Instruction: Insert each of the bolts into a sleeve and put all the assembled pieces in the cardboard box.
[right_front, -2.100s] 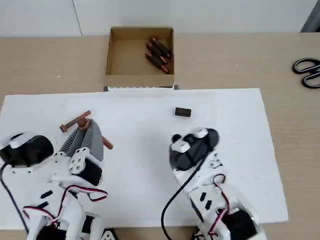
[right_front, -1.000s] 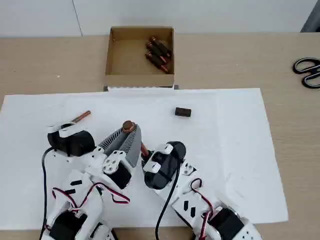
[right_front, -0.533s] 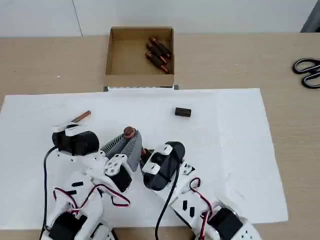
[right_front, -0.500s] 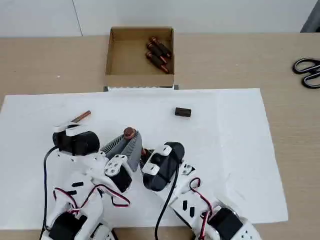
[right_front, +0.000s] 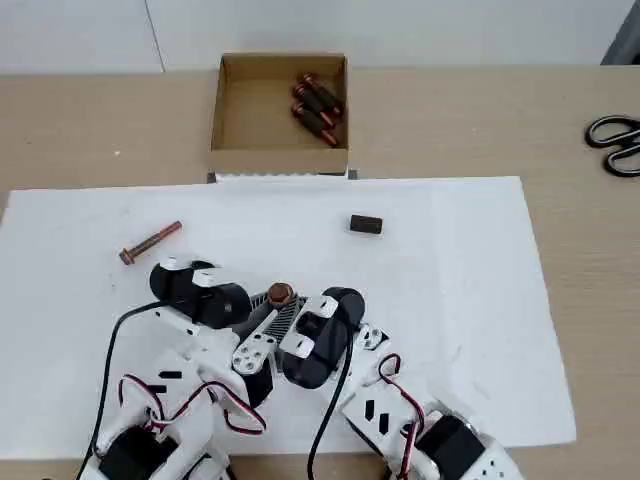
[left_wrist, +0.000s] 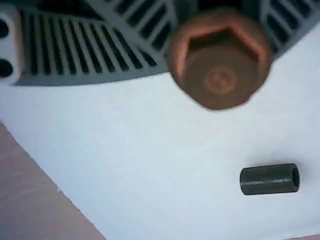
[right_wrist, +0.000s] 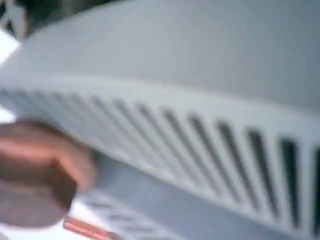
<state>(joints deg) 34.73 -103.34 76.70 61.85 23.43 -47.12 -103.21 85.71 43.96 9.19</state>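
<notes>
White paper (right_front: 450, 300) covers the near half of a pale wooden table (right_front: 450, 120), and both arms rise from its near edge, leaning in towards each other. The left gripper (right_front: 277, 303), its grey ribbed fingers (left_wrist: 100, 50) pointing towards the far side, is clamped on a copper-coloured bolt (left_wrist: 219, 70). The bolt's hexagonal flanged head sticks out past the fingertips, above the sheet. The right arm (right_front: 322, 335), a black motor block in a white bracket, sits just beside it. Whether the right gripper (right_front: 296, 312) is open or closed cannot be told, since its wrist view gives a blurred ribbed grey surface with a copper shape at one edge.

Further out on the paper, to the left, a second bolt (right_front: 150, 243) lies flat at a slant, close to the left arm. To the right lies a short dark cylindrical sleeve (right_front: 366, 224) on its side, hollow at the end.

Beyond the sheet's far edge stands the open cardboard box (right_front: 280, 160), square and shallow. In its right half lie several assembled pieces (right_front: 318, 108), dark sleeves with copper ends. Black-handled scissors (right_front: 615, 143) rest at the table's right edge. A pale wall (right_front: 400, 30) closes the back.
</notes>
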